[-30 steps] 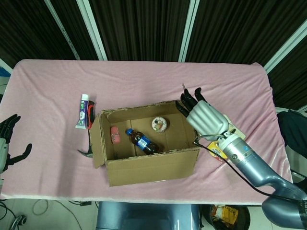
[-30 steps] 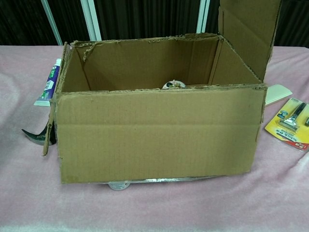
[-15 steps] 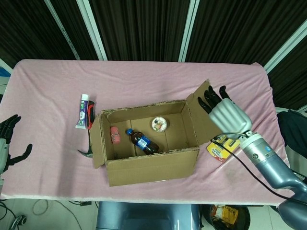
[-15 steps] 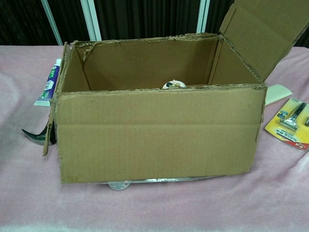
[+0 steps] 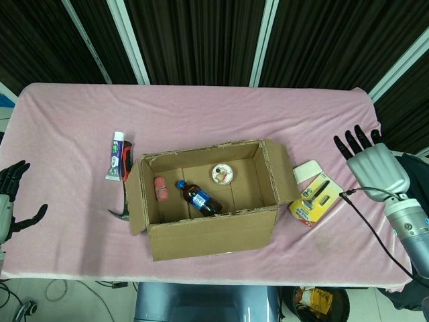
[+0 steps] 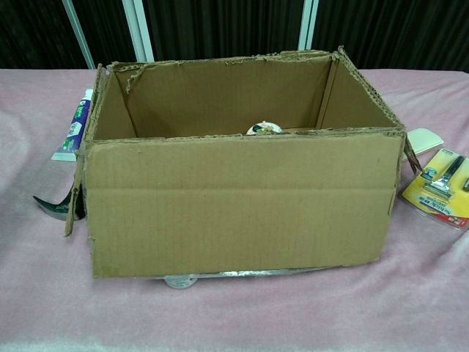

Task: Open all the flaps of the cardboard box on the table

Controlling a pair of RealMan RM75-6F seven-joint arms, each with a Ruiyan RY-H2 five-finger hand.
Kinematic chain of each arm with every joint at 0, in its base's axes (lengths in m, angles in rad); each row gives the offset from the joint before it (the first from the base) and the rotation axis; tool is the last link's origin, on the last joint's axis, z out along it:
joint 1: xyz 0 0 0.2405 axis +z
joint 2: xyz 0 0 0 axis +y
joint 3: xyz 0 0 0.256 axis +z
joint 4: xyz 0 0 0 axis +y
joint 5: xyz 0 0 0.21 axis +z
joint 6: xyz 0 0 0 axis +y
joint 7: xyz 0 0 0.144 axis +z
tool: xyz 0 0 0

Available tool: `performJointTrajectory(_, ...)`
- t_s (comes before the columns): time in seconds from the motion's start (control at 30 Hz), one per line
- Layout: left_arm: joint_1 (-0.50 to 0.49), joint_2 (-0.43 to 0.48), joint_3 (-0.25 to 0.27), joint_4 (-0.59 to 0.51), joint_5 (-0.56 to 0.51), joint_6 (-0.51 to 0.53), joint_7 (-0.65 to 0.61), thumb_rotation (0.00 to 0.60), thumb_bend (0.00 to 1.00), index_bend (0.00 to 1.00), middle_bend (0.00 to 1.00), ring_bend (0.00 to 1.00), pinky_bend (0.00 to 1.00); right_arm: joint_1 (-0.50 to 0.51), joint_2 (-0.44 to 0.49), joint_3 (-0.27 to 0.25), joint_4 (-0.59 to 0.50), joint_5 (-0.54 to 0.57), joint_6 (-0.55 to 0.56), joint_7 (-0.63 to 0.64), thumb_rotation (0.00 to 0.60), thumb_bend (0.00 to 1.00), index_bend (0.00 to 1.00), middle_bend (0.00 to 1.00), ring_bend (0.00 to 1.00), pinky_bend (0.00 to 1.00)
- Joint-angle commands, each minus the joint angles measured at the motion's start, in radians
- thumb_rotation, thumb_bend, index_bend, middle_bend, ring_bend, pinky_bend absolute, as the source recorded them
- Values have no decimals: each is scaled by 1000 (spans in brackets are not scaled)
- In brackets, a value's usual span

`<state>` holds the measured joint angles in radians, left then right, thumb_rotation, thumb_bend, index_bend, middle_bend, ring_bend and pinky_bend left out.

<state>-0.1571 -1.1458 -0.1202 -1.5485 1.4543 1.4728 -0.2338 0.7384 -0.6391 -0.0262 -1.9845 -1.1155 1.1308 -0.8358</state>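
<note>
Head view: cardboard box (image 5: 208, 201) sits mid-table on the pink cloth (image 5: 201, 114), top open, well clear of both hands' fingertips. Right flap (image 5: 280, 173) is folded out and down toward the right hand (image 5: 372, 164), left flap (image 5: 136, 198) splayed outward on the far side from it. Chest view shows the near wall upright with no flap standing above the rim. Inside: bottle (image 5: 198, 198), small pink item (image 5: 160, 188), round tin (image 5: 222, 174).

Handling judgement: thin corrugated board, light and stiff, creases easily; flaps swing on their fold lines, so best pushed or pinched at the free outer edge, not near the hinge. Box may slide on cloth if pushed hard.

Right hand hovers off the right flap's side, fingers straight and spread, holding nothing. Left hand (image 5: 12, 198) at the table's left edge, fingers apart, empty.

Between right fingers and box: razor pack (image 5: 314, 201), white pad (image 5: 308, 171). Beyond the left flap: toothpaste tube (image 5: 116, 155), dark curved tool (image 5: 119, 213).
</note>
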Motion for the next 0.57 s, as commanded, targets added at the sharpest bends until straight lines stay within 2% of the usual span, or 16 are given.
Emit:
performJointTrajectory(0.03,0,8,11,-3,-7,-16,50,600,156,42,8,0,16,-149,-131,23,-11,-16,186,188,600,158,0,127,87,236)
performJointTrajectory(0.2,2,15,19,-5,-8,-16,134,600,156,28,1,0,8,-286,-277,21,3,-92,358,354,600,158,0,109,75,236)
performJointTrajectory(0.33,2,11,23,-7,-13,-21,179,600,156,20,0,0,0,-397,-406,-13,91,-191,484,451,600,159,0,66,41,236)
performJointTrajectory(0.57,-1,3,29,-7,-10,-25,226,600,156,13,0,0,0,-498,-524,-60,254,-291,552,527,600,160,0,42,26,236)
